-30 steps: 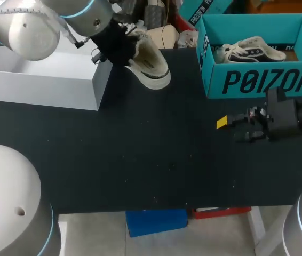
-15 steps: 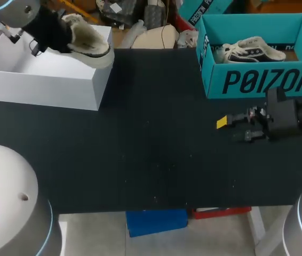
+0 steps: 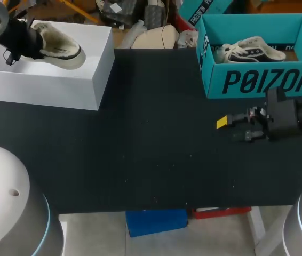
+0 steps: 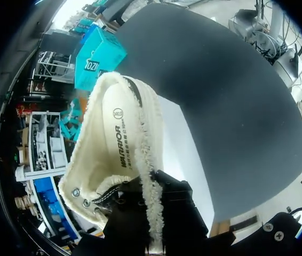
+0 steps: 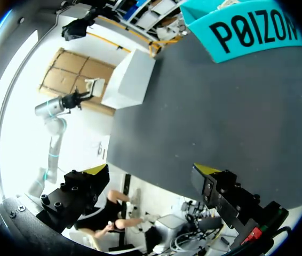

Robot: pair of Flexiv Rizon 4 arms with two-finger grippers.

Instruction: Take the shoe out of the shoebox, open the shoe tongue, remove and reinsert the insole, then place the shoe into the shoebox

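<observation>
A cream shoe with a fleecy lining (image 3: 57, 48) hangs over the open top of the white shoebox (image 3: 60, 85) at the table's far left. My left gripper (image 3: 27, 41) is shut on the shoe's collar near the lace eyelets. In the left wrist view the black fingers (image 4: 140, 213) pinch the fleecy collar of the shoe (image 4: 113, 149), with the insole showing and the white shoebox (image 4: 188, 160) below. My right gripper (image 3: 235, 128) hovers open over the table at the right, in front of the teal box. Nothing lies between its yellow-tipped fingers (image 5: 152, 170).
A teal shoebox (image 3: 257, 80) stands at the far right with another, dark-trimmed shoe (image 3: 249, 50) in it; it also shows ahead of the right gripper as the teal shoebox (image 5: 247, 26). The dark tabletop (image 3: 151, 149) spreads between the two boxes.
My left arm has carried the shoe leftward, from past the white box's right end to over its open top. The right arm has kept still.
</observation>
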